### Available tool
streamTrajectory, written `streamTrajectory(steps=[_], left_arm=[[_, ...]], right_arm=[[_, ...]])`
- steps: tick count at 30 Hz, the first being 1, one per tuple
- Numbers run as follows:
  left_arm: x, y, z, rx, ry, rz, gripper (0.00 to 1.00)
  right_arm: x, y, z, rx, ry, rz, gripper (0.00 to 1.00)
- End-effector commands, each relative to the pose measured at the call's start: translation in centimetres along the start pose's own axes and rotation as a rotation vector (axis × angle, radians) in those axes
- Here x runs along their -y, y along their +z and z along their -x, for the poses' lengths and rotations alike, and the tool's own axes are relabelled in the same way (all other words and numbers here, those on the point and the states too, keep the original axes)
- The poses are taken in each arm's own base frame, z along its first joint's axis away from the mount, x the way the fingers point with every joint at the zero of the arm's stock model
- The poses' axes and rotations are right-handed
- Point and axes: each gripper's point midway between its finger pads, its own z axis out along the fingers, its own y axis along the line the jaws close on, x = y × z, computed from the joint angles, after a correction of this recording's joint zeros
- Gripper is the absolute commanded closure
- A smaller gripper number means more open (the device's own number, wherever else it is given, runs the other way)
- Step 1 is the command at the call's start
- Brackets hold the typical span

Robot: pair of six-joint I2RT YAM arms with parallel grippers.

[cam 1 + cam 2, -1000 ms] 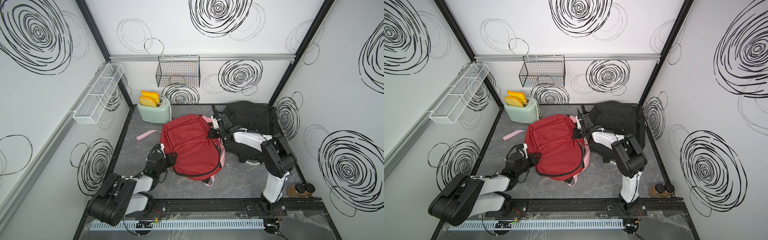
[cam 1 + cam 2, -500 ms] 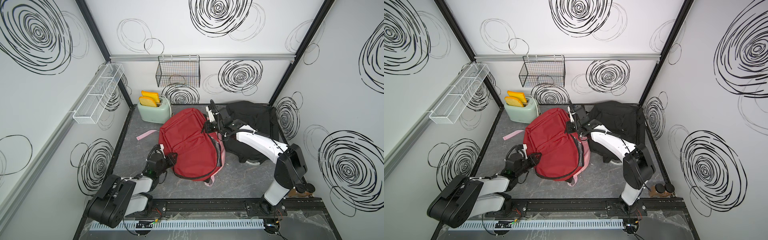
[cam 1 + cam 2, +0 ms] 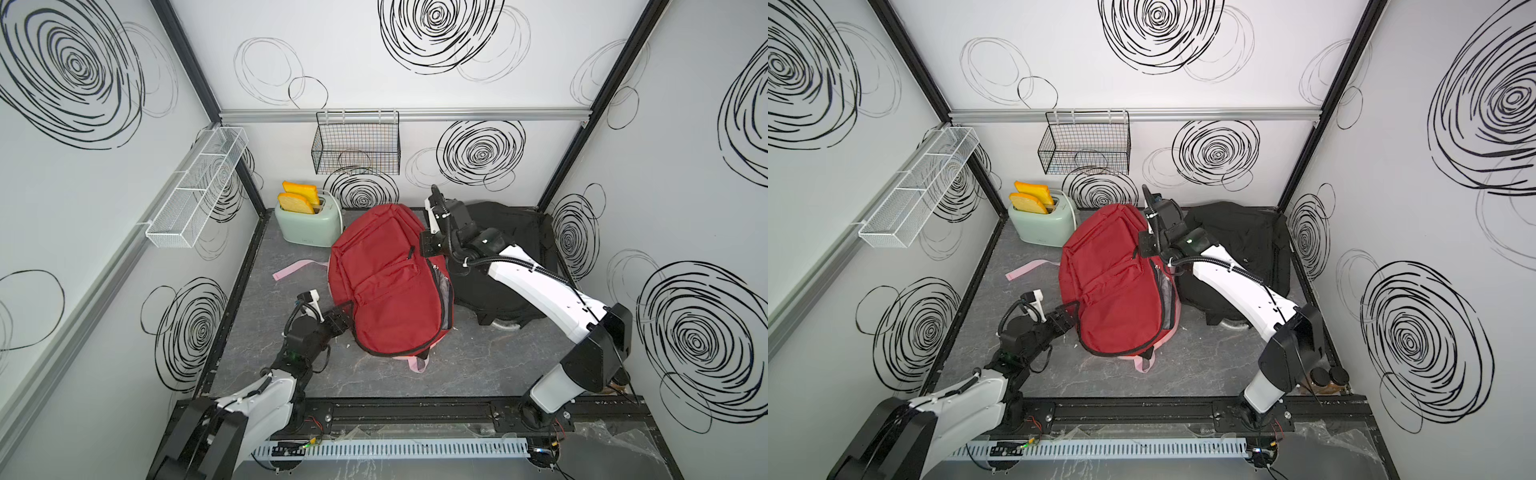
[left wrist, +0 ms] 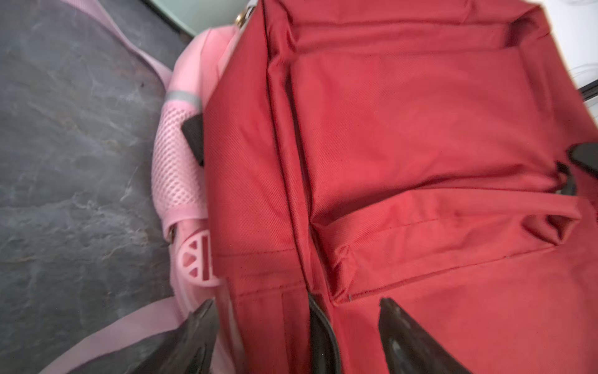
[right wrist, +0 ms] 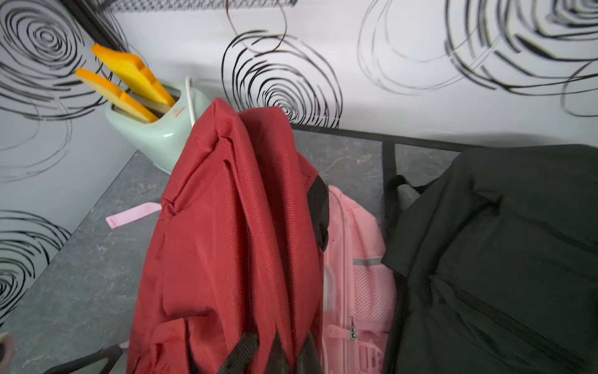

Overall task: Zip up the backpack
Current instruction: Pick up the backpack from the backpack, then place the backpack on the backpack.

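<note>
On the grey table (image 3: pixel 478 365), about its middle, in both top views: red backpack (image 3: pixel 386 282) (image 3: pixel 1113 282), front up, far end raised and tilted toward the mint toaster (image 3: pixel 307 224), near end down on the surface. Along the side nearer the right arm: main zip (image 3: pixel 444 291) gaping, grey lining on show. Against that same side, up by the raised end: right gripper (image 3: pixel 428 249) (image 3: pixel 1146 247), jaws pressed together, seemingly on the pack's edge. Exact part pinched hidden, even in the right wrist view, with only red cloth and a black strap (image 5: pixel 239 356) close below the camera. At the opposite, lower corner: left gripper (image 3: pixel 340 316) (image 3: pixel 1066 315) (image 4: pixel 296 304), jaws spread wide, pinching nothing. From the left wrist view: dark fingers (image 4: pixel 194 333) either side of a black band (image 4: pixel 318 333) on the pack, pink mesh padding (image 4: pixel 176 181) just beside. Behind the right arm: black bag (image 3: pixel 511 232), slumped in the far corner. Loose between toaster and pack: pink strap (image 3: pixel 293 268).
</note>
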Motion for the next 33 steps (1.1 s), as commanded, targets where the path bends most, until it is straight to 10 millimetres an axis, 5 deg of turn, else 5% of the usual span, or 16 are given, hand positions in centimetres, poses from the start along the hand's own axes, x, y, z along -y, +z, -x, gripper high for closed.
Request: streamTrajectory(steps=[1,8,12,20,33], left_arm=[[-2.2,-1.4,-0.1,0.064,0.002,0.062,0.14],[-2.9,-2.2,0.4,0.109,0.005,0.099,0.12],[-2.9,-1.8,0.1,0.083,0.008,0.102,0.14],[-2.5,-1.0,-0.2,0.049,0.016,0.092,0.15],[-2.4,-1.0,-0.3,0.048,0.024,0.091,0.17]], right_arm=[[3.2,-4.8,5.7,0.156,0.082,-0.075,1.00],[10.6,-9.2,11.0,0.254,0.174,-0.196,1.00],[15.4,-10.5,12.3,0.286,0.231,-0.260,1.00],[28.3,-9.5,7.8,0.262,0.455,-0.421,1.00],[32.9,-5.8,3.9,0.188,0.519,-0.547,1.00]])
